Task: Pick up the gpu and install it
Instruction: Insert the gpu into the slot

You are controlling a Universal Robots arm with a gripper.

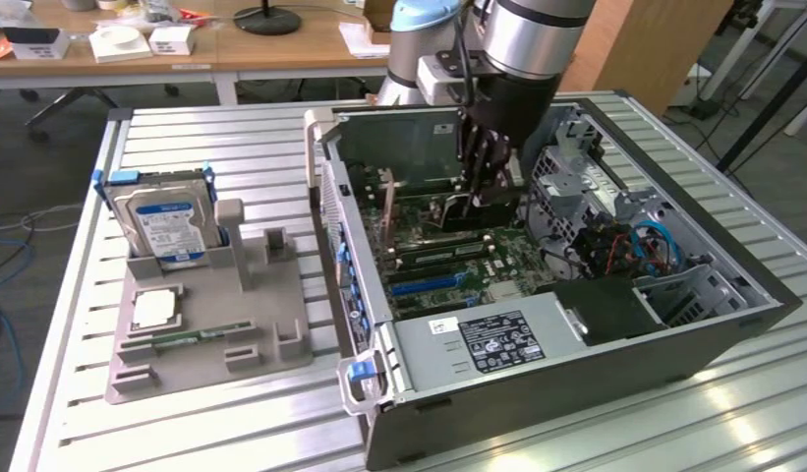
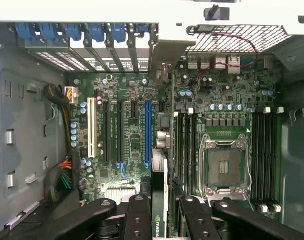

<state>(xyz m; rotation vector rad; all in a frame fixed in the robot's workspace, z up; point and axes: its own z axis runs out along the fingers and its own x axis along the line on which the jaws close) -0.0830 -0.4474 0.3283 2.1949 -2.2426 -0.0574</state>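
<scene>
Wrist view shows the end effector clenched on the gpu, a thin dark logo-marked card held edge-on.

table: ribbed pale metal, catching light with a satin sheen
computer case: grey sheet metal, looking matt
holder: grey plastic, appearing matt and smooth
hard drive: silver metal, carrying a glossy blue label
gripper: black, showing a dull sheen
gpu: dark board, looking smooth
</scene>
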